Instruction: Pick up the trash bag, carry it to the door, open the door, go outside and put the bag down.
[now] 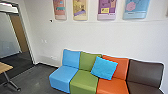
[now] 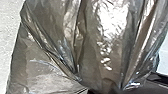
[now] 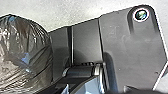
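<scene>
One bulging trash bag (image 2: 100, 50), contents unclear, gathered in closed left claw (image 2: 103, 90), right claw's state unclear

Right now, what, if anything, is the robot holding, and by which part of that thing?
The trash bag, apparently gripped by the left end effector where the bag's folds draw together.

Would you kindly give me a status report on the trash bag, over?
Trash bag close up in left wrist view, folds gathered; grip unconfirmed. Couch ahead by the wall; table at left.
</scene>
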You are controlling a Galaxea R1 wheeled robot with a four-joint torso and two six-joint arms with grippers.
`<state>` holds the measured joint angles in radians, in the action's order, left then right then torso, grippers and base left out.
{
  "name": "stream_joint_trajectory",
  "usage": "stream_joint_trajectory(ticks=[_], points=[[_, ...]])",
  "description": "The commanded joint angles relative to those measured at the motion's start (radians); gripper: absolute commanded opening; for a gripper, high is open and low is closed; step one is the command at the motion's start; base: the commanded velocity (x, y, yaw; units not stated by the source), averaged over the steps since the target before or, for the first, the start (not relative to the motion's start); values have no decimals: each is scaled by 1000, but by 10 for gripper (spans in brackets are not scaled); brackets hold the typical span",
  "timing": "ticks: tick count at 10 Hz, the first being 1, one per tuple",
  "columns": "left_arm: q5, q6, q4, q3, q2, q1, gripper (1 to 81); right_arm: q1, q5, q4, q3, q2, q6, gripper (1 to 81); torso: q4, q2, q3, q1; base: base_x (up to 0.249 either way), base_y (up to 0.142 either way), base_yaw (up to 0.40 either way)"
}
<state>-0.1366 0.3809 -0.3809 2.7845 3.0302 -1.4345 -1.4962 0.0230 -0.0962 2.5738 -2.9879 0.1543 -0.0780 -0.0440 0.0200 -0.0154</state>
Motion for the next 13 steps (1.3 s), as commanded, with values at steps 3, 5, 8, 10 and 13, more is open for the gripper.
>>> stream_joint_trajectory(ticks=[3,5,8,10,13], points=[[-70,0,2,3,-3,56,10,49,58,7,-6,1,-2,811,0,0,0,0,0,0,-251],[-70,0,3,3,-5,55,10,49,58,6,-6,-1,-1,811,0,0,0,0,0,0,-260],[-69,3,5,3,-2,55,10,44,57,3,-5,-1,-1,811,0,0,0,0,0,0,-284],[-69,3,5,3,-3,56,10,37,57,-4,-2,1,1,811,0,0,0,0,0,0,-285],[-70,3,5,20,-7,55,10,0,32,-10,81,7,2,811,0,0,0,0,0,0,-286]])
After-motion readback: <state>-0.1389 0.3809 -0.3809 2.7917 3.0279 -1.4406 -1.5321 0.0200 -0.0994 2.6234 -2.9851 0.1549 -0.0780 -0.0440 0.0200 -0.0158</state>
